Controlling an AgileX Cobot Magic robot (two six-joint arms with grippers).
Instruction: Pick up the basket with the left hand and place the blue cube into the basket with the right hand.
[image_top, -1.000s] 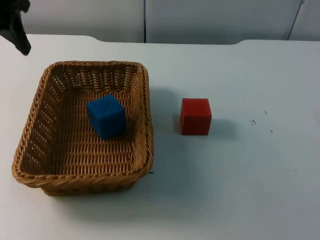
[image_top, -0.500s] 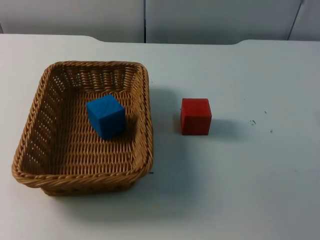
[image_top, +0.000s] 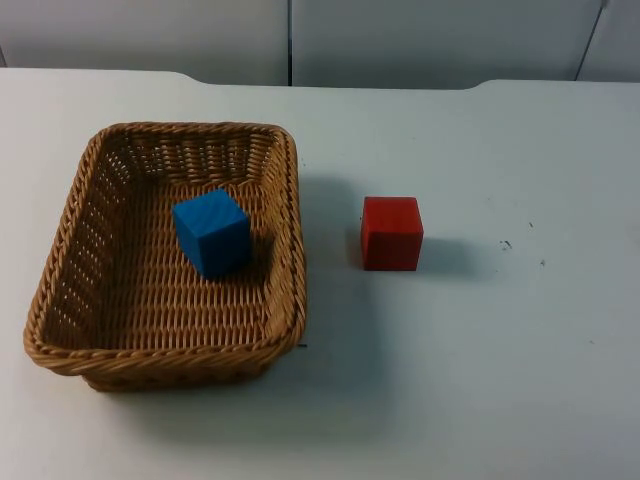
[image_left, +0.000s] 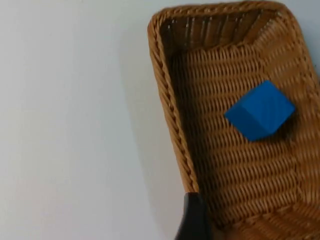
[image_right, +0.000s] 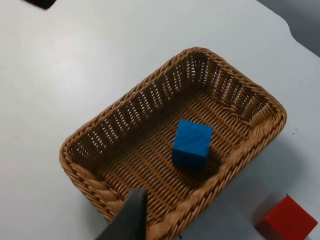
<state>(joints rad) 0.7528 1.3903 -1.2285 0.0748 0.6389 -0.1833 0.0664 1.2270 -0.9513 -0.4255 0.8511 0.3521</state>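
Left gripper (image_left: 192, 220): you see one black fingertip just beside the basket's near rim, above the table. The fingers are part open.
Basket (image_top: 290, 240): it sits flat on the white table (image_top: 500, 380), nothing holding it. If you mean to lift it, take the rim wall squarely between the fingers at the middle of a side, so it does not tip.
Blue cube (image_top: 211, 232): it already lies inside the basket, on the woven floor, turned a little askew. By my reading the placing is done; keep any lift level so it does not slide.
Red cube (image_top: 391, 232): it stands on the table just beside the basket's right wall, apart from it. Leave it alone.
Right gripper (image_right: 129, 217): one fingertip shows, over the basket's rim. Its opening is cut off; you cannot tell whether it is open or closed.
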